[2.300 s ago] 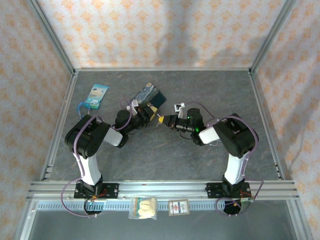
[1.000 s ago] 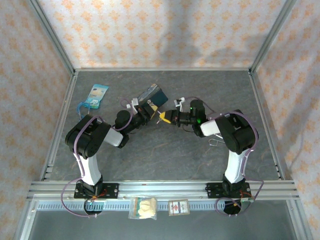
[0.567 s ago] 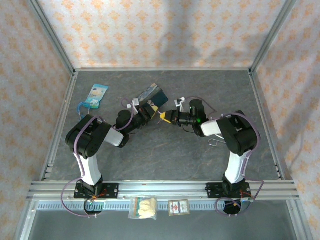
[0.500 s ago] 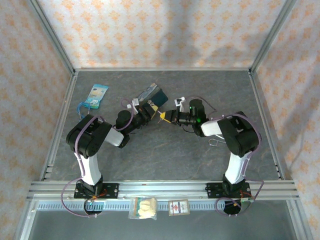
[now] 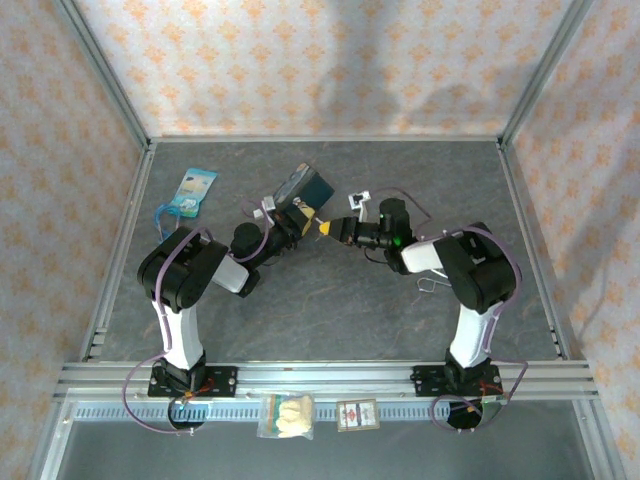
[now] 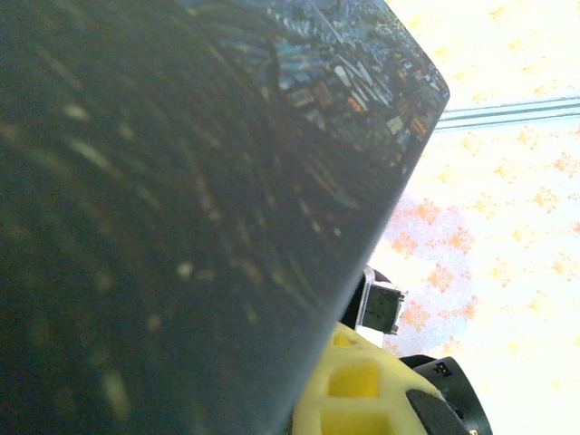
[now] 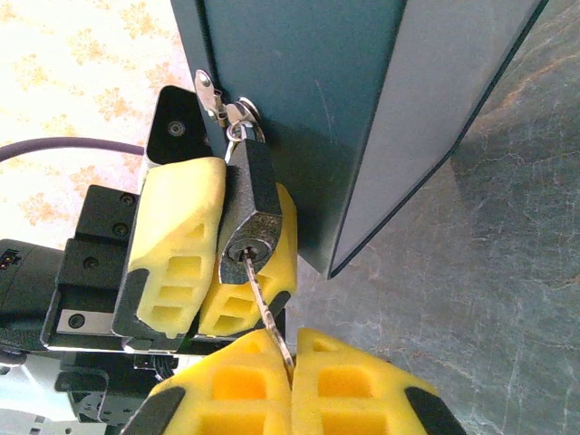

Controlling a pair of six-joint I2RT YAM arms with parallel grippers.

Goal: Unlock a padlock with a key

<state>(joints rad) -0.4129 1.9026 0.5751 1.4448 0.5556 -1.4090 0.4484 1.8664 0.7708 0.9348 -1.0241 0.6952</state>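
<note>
Grey tabletop (image 7: 507,272) beside the tin (image 7: 362,91): left gripper (image 7: 220,272) clamps the stiff little padlock (image 7: 252,204) by its body, right gripper (image 7: 292,362) pinches the thin, probably slippery key (image 7: 263,304).

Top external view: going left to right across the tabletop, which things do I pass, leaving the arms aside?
Blue pouch → blue painted tin → thin wire loop.
</note>
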